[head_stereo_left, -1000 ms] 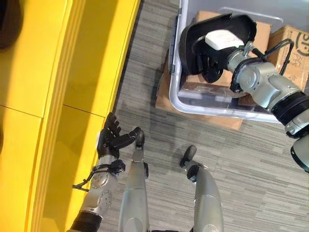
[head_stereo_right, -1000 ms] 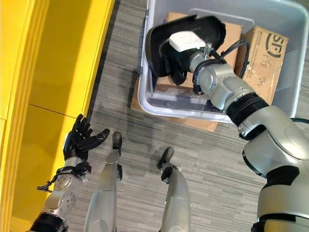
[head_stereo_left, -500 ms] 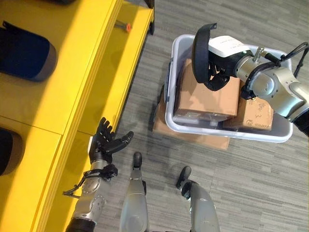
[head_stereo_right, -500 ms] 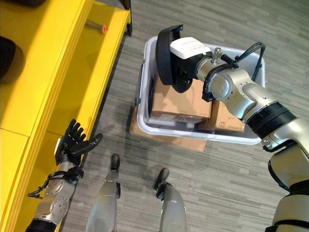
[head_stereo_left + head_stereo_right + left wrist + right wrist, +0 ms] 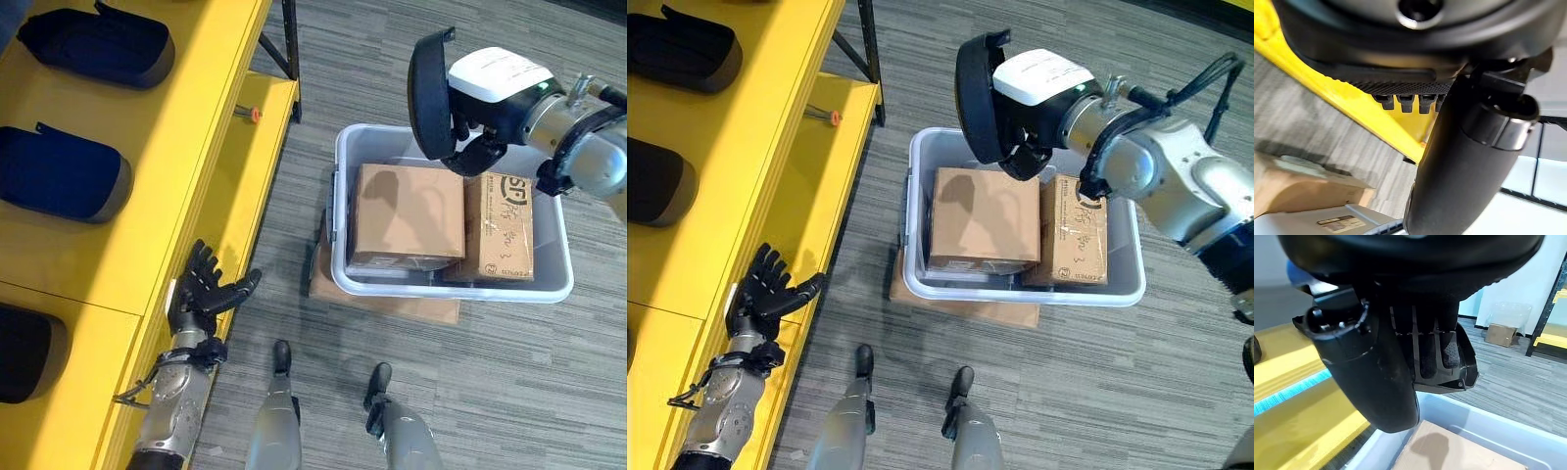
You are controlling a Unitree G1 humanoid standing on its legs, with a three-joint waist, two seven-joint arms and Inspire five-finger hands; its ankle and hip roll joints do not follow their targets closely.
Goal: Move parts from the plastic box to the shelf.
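Fingers of the right hand [image 5: 1043, 117] are clamped on a black part [image 5: 975, 98], lifted above the plastic box [image 5: 1019, 289] for carrying to the yellow shelf [image 5: 774, 147]; left hand [image 5: 764, 294] spread, idle.

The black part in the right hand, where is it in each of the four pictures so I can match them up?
Left eye view: black part, top centre-right, held above the plastic box.
Right eye view, top centre, above the same box.
Left wrist view: not in it.
Right wrist view, centre, with the right hand's fingers curled on it.
Shared landmark: the yellow shelf.
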